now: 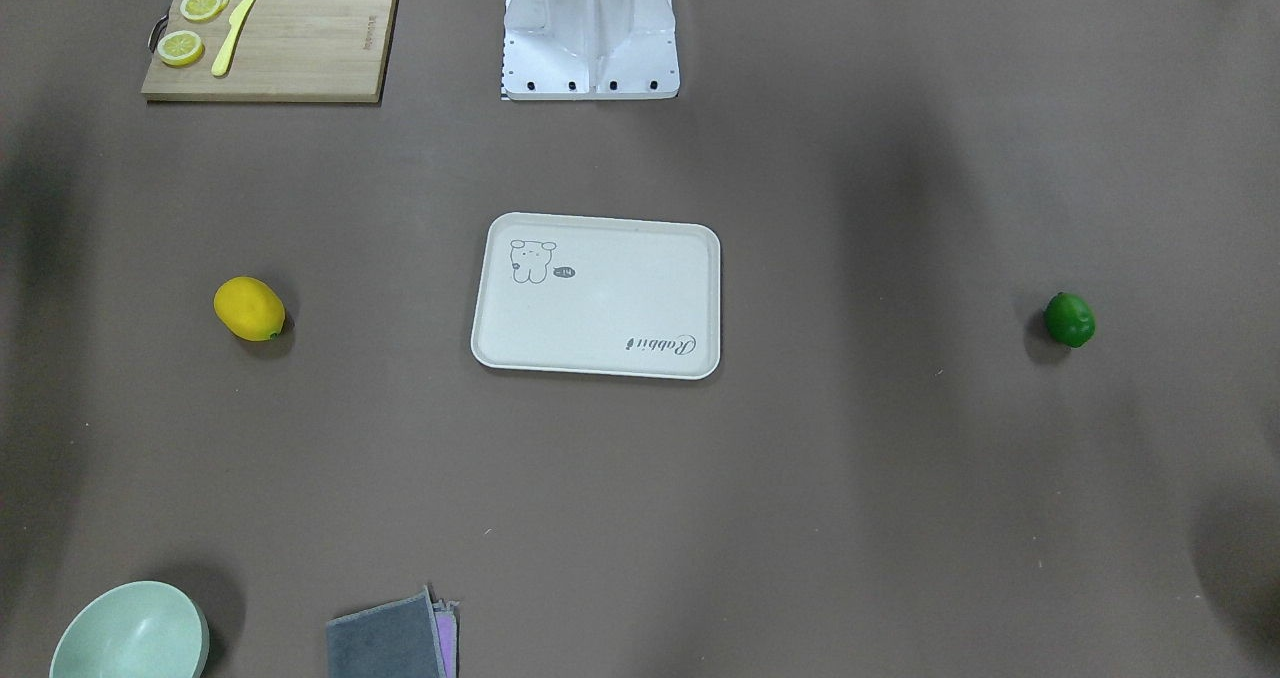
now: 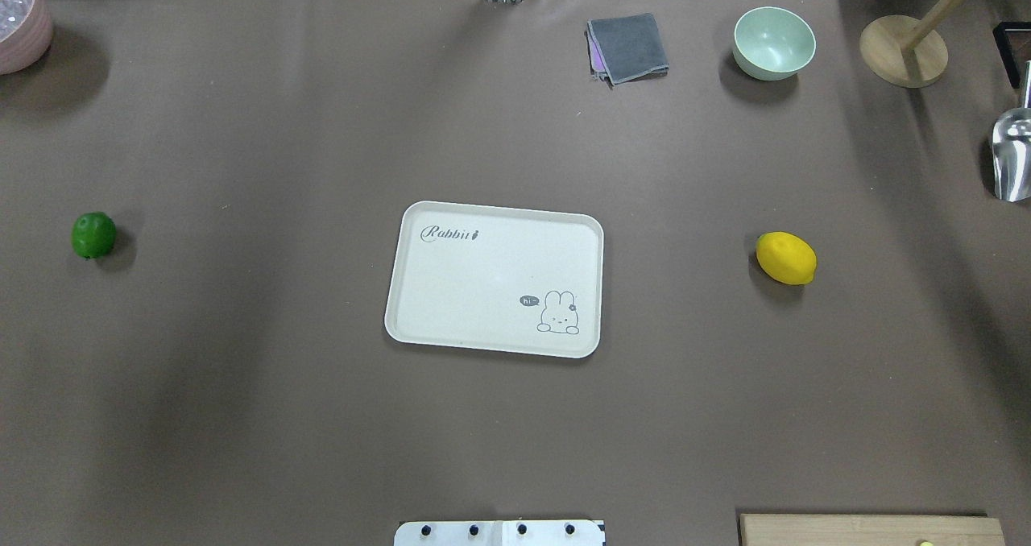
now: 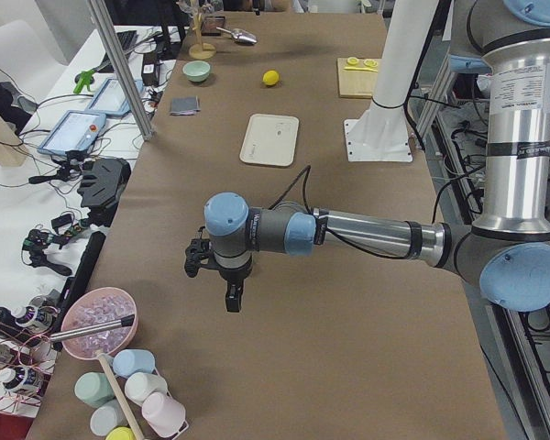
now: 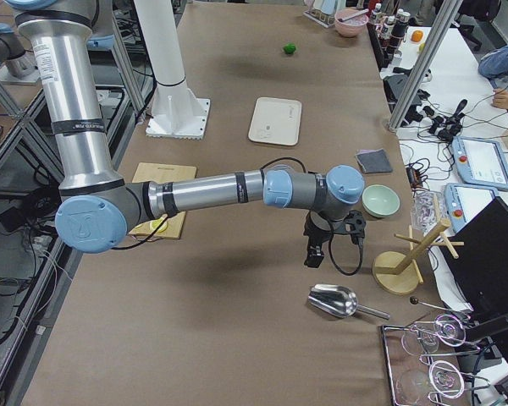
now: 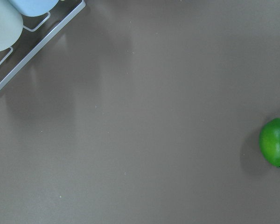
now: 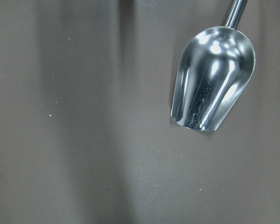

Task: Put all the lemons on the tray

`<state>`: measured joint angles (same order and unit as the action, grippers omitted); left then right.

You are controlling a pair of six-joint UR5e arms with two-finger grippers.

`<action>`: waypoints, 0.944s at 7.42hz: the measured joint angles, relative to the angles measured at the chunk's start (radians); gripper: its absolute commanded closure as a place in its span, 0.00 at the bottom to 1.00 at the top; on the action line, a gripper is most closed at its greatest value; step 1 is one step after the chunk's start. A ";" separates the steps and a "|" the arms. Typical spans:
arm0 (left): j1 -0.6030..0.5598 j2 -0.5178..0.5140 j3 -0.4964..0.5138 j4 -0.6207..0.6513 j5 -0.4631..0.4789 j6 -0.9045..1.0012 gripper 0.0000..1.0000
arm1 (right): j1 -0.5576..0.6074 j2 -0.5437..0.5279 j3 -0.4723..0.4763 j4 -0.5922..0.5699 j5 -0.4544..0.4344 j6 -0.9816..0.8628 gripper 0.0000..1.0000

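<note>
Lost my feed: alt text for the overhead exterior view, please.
An empty cream tray sits at the middle of the brown table, with the green lemon far to its left and the yellow lemon to its right, both off the tray. A folded grey cloth and a pale green bowl sit at the far edge.

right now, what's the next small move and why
Probably slide the left tool toward the green lemon, which sits at the right edge of its wrist view. Both it and the yellow lemon lie on the table, and the tray is empty.
</note>
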<state>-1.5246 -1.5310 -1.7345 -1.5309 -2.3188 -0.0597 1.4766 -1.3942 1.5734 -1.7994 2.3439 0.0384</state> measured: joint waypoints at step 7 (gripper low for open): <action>0.000 0.000 -0.001 0.001 -0.001 -0.002 0.02 | -0.009 0.006 0.011 0.000 -0.001 0.005 0.00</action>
<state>-1.5248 -1.5310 -1.7359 -1.5295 -2.3194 -0.0612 1.4676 -1.3886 1.5847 -1.7996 2.3428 0.0431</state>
